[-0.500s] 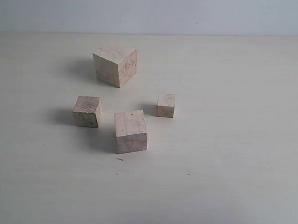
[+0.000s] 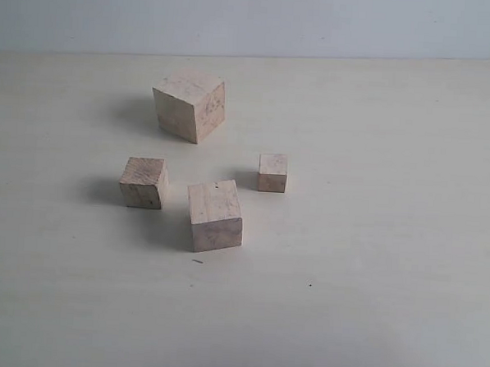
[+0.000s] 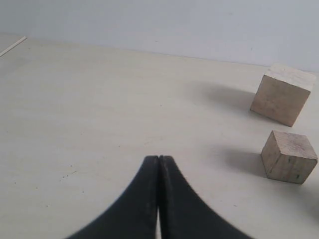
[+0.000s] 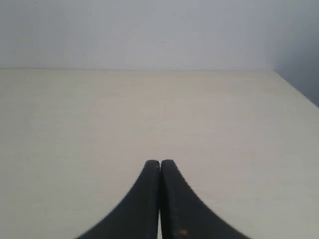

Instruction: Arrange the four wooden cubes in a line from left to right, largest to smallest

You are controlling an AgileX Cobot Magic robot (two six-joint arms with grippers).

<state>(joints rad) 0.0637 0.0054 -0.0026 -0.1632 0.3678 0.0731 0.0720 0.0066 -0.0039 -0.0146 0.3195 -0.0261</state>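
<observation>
Since no cube stands in a row yet, the job looks like it is right at the start. All four wooden cubes sit loose on the pale counter (image 2: pixel 390 240), in a bunch and not in a line. The biggest cube (image 2: pixel 189 105) is at the back, turned a little so that a corner faces the front. The second biggest cube (image 2: pixel 215 215) is nearest the front. The third cube (image 2: pixel 143 181) is to its left and a bit further back. The smallest cube (image 2: pixel 272 172) is off to the right. None of them touch. Each one has bare counter all around it, so I think they can be picked up one at a time without bumping a neighbour. The left fingers (image 3: pixel 142 199) are pressed together with nothing between them, and that arm's camera sees the biggest cube and the third cube off to one side. The right fingers (image 4: pixel 142 199) are pressed together too and hold nothing; only bare counter and the wall (image 4: pixel 159 30) show in front of them. Neither arm shows in the outside view, so both seem to be parked away from the cubes. A good first move may be for the left arm to go for the biggest cube, since it belongs at the left end. The fingers would have to open wide and meet its flat sides, not its corners, or the turned cube could twist and slip.
</observation>
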